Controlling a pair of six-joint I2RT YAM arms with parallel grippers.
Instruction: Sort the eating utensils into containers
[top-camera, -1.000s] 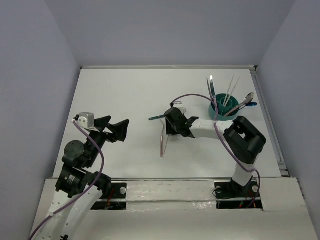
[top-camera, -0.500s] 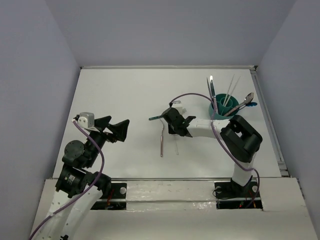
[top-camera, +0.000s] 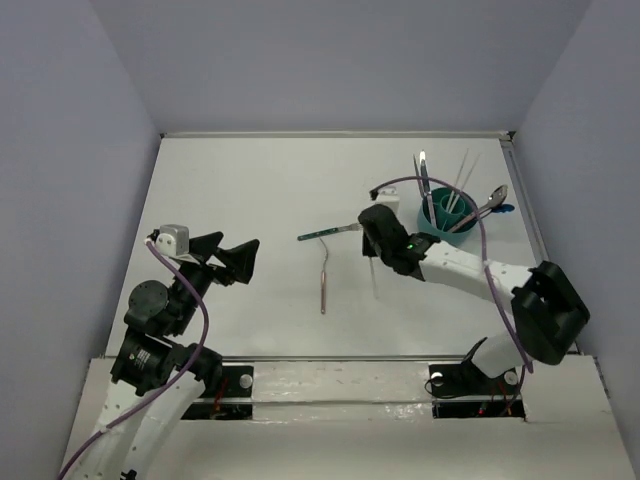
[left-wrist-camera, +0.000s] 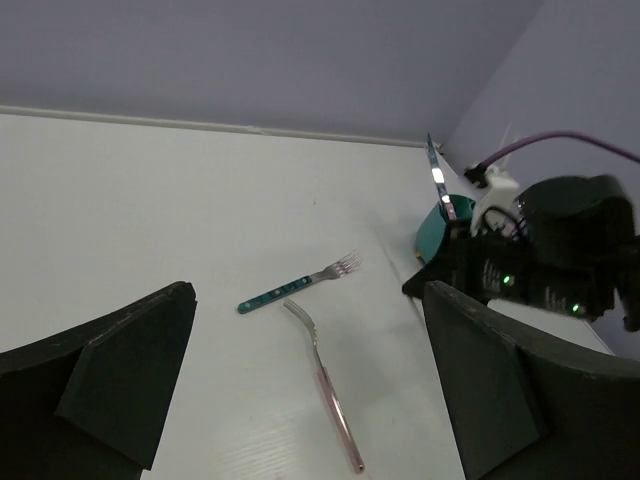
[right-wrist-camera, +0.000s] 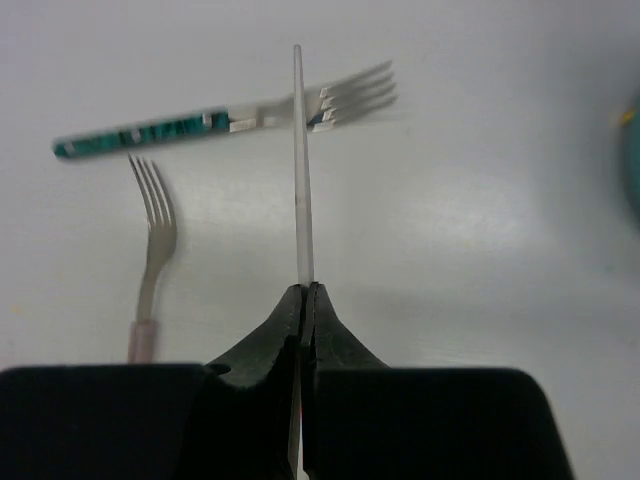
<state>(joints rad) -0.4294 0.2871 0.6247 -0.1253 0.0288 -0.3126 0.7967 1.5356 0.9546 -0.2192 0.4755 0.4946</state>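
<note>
The white counter (top-camera: 250, 180) has a round green cup (top-camera: 445, 222) at the far right, with spoons (top-camera: 488, 208) standing in it. The left tool (top-camera: 248, 258) is spread wide and holds nothing. A green-handled fork (right-wrist-camera: 140, 132) and a pink-handled fork (right-wrist-camera: 152, 260) lie flat near the middle. The right tool (right-wrist-camera: 303, 295) is pressed together around the middle of a thin pale stick (right-wrist-camera: 301, 170). The stick looks light, stiff and slippery, so it may swing. This hold near its middle seems safer.
</note>
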